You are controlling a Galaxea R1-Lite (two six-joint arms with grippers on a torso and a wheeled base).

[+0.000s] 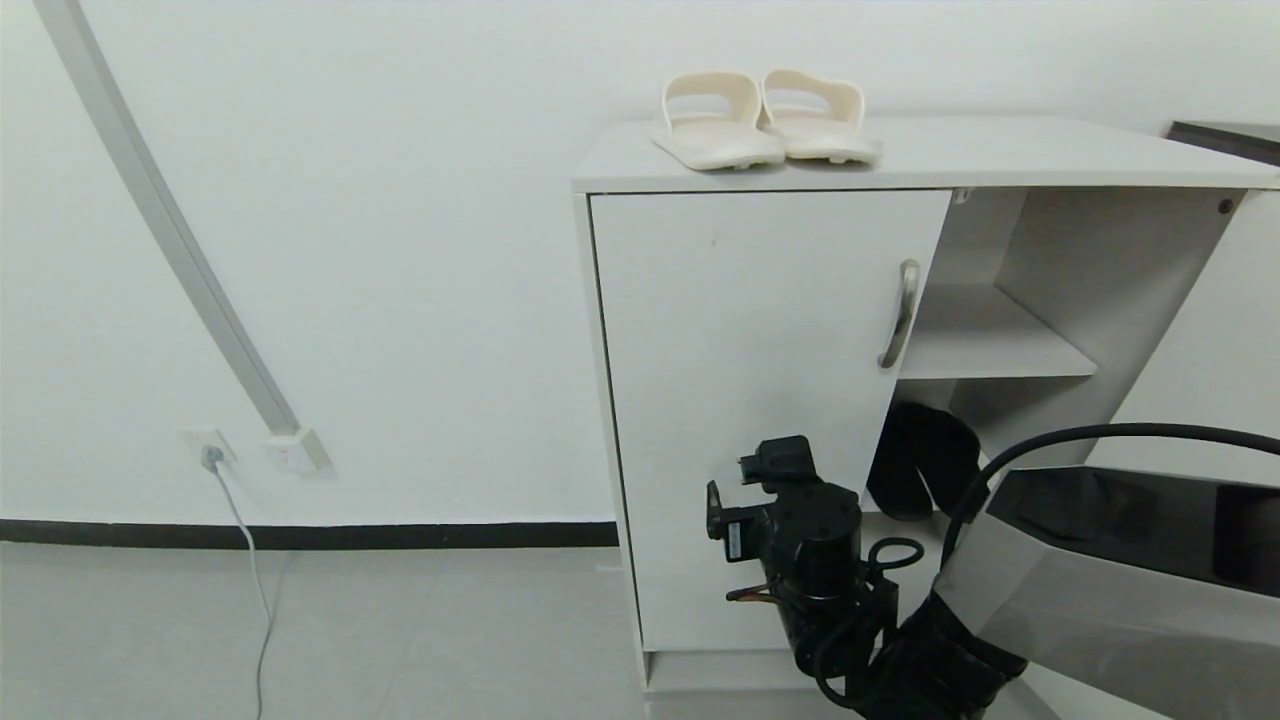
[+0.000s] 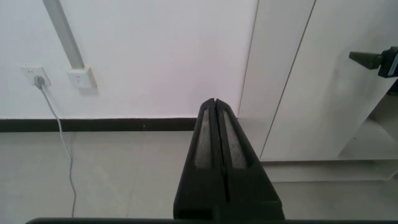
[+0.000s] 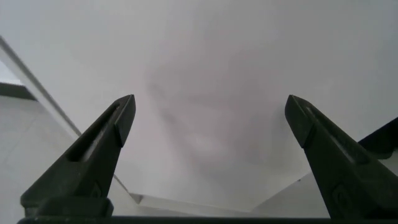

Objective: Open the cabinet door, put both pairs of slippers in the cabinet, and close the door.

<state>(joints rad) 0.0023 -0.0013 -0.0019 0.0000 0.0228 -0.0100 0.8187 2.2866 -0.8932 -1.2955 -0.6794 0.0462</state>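
A white cabinet (image 1: 930,150) stands against the wall, its left door (image 1: 760,400) shut and its right door (image 1: 1200,330) swung open. A pair of cream slippers (image 1: 765,120) lies on the cabinet top. A pair of black slippers (image 1: 925,470) stands on end in the lower compartment, under the shelf (image 1: 990,350). My right gripper (image 1: 770,480) is low in front of the shut door, open (image 3: 208,102) and facing its white panel with nothing between the fingers. My left gripper (image 2: 214,102) is shut and empty, pointing at the wall beside the cabinet's left side (image 2: 280,74).
A metal handle (image 1: 900,315) runs along the shut door's right edge. A wall socket with a grey cable (image 1: 210,455) and a slanted grey conduit (image 1: 170,230) are on the wall to the left. Bare grey floor (image 1: 400,640) lies left of the cabinet.
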